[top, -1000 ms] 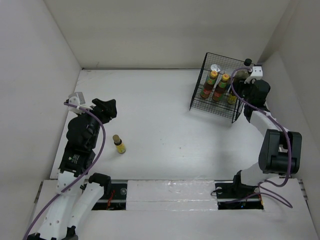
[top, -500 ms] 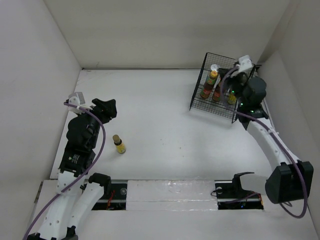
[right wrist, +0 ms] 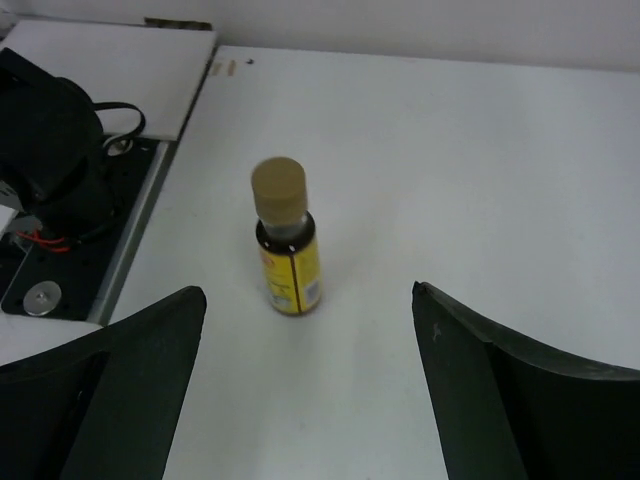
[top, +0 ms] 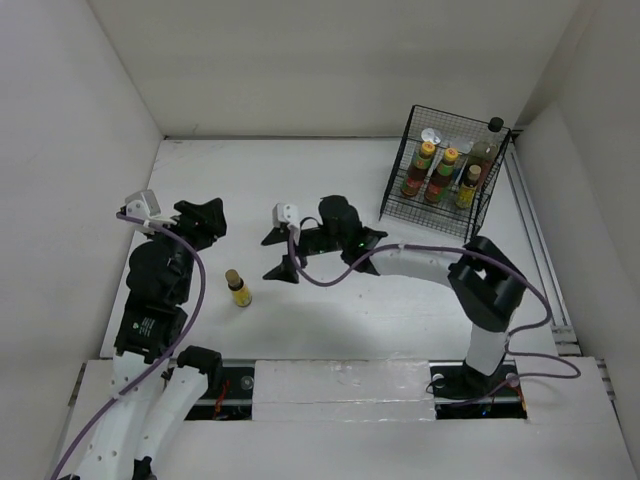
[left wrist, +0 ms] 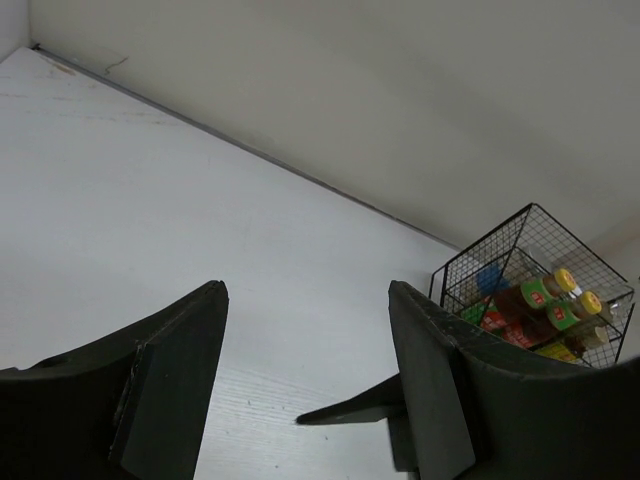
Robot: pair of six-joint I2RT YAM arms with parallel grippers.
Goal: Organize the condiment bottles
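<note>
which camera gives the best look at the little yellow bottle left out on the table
Right wrist: the yellow bottle stands upright, close and centred, tan cap and label visible. Top external shows it small; left wrist misses it.

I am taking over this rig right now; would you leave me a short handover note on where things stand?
Left gripper: open, empty, over the left side of the table.
Right gripper: wide open, empty, facing the small yellow bottle without touching it.
The small yellow bottle stands upright, alone on the table.
The other condiment bottles stand in the black wire basket at the far right corner.
Done: all visible bottles but one are in the basket.
Left: probably grasp the small yellow bottle and carry it to the basket.
</note>
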